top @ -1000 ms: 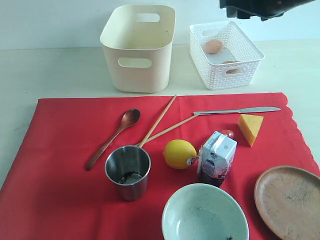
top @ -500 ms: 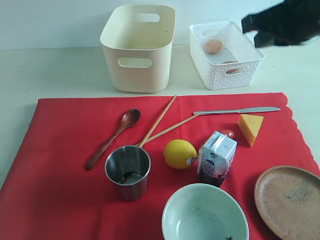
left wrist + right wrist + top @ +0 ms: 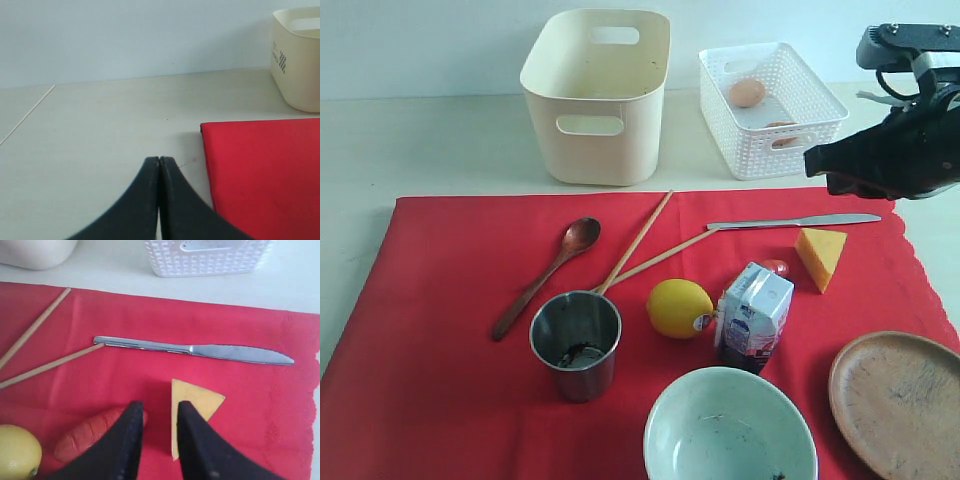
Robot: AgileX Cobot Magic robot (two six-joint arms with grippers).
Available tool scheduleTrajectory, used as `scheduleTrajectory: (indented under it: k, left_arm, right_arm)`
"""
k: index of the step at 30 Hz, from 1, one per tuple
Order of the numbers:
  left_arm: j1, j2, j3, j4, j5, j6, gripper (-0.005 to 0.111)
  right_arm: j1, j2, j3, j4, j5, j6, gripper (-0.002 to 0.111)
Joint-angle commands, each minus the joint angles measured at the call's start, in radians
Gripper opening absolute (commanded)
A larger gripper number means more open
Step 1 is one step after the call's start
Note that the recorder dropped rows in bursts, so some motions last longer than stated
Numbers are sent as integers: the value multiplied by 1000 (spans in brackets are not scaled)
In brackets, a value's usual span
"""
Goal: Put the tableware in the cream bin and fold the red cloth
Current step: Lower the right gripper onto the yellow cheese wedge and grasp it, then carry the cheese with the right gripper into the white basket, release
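While the cream bin (image 3: pixel 595 150) is smooth-walled, the white basket (image 3: pixel 765 150) is latticed.

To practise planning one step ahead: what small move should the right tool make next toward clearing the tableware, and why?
Probably ease the right tool forward and down onto the silver knife. Its jaws stand apart with nothing between them, the knife lies flat on the red cloth just beyond its tips, and the cream bin shows nothing inside.

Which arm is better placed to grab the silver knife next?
Right. The right gripper hangs open close to the silver knife, by the cheese wedge; the left gripper is shut, off the red cloth's opposite end.
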Motion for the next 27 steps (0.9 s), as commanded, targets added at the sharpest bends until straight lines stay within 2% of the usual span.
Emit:
scheduleTrajectory:
  k: [1, 5, 8, 18, 27]
  left_arm:
    - [-6, -6, 0, 4, -6, -7, 1]
    - [-6, -6, 0, 4, -6, -7, 1]
    - [-6, -6, 0, 4, -6, -7, 1]
    - [-6, -6, 0, 4, -6, -7, 1]
    - [-6, -6, 0, 4, -6, -7, 1]
  right_arm:
    - [-3, 52, 6, -9, -23, 4, 52]
    - [-3, 139, 6, -23, -36, 4, 70]
    - [-3, 197, 6, -54, -81, 4, 76]
    - [-3, 337, 4, -66, -246, 4, 77]
    - [-3, 410, 4, -67, -325, 4, 77]
